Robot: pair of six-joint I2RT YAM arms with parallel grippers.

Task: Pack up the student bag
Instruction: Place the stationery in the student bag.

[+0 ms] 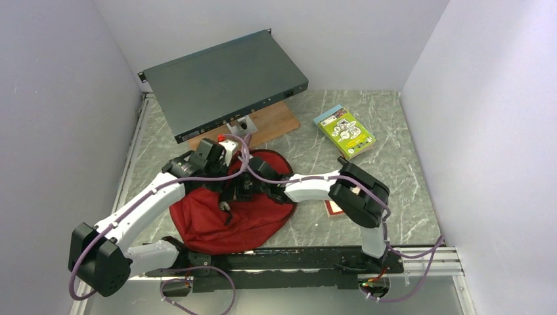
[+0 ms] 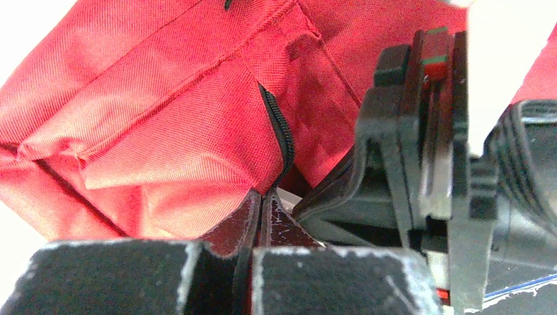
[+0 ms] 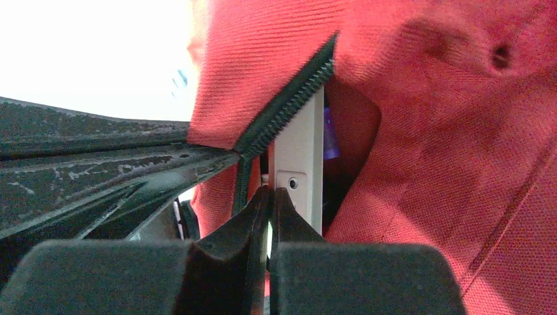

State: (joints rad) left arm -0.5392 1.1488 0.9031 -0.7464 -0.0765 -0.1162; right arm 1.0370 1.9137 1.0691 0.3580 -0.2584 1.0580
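The student bag (image 1: pixel 253 223) is a dark red fabric backpack lying crumpled on the table in front of both arm bases. Both grippers meet over its upper opening. In the left wrist view red fabric (image 2: pixel 164 118) fills the picture, and the black zipper (image 2: pixel 281 141) runs straight down into my left gripper (image 2: pixel 263 197), which is shut on the bag's zipper edge. My right gripper (image 3: pixel 268 197) is shut just below the bag's toothed zipper rim (image 3: pixel 289 105), with a pale sliver showing between its pads. From above, the left gripper (image 1: pixel 238 184) and right gripper (image 1: pixel 263 191) nearly touch.
A green book (image 1: pixel 345 131) lies at the back right. A red-and-white book (image 1: pixel 334 209) peeks out under my right elbow. A dark-grey rack unit (image 1: pixel 223 85) leans on a wooden board (image 1: pixel 272 125) at the back. Walls close in on three sides.
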